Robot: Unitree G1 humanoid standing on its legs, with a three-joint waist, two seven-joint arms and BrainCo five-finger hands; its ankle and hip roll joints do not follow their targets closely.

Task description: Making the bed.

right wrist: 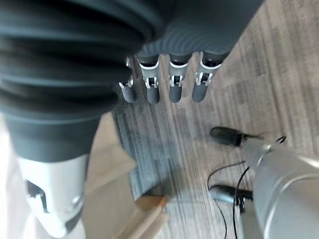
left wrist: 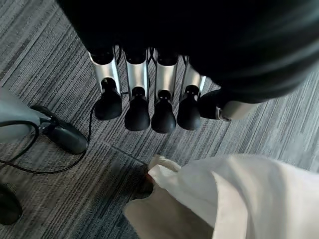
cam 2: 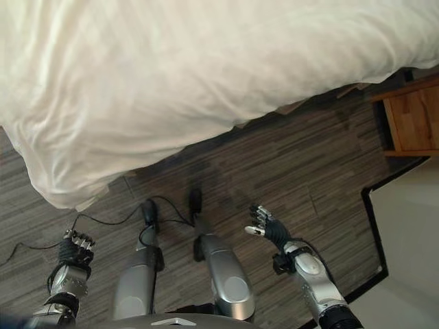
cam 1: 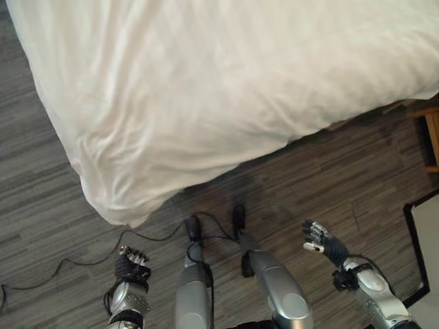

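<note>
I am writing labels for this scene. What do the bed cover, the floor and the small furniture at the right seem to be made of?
Bed cover: soft white woven cloth, matte, probably cotton; it creases and drapes over the corner.
Floor: grey-brown streaked planks with a low sheen, probably laminate or vinyl; real wood is possible.
Furniture: orange-brown wood with a smooth finish and faint grain; solid or veneer cannot be told.

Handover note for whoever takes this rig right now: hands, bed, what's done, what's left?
Left hand: open, empty, low over the floor near the duvet corner.
Right hand: open, empty, above the floor, clear of the bed.
The white duvet covers the bed and its corner hangs down to the floor. A wooden stand is by the bed on the right.
Done: duvet spread, though creased.
Left: likely smoothing and squaring the corner.
</note>
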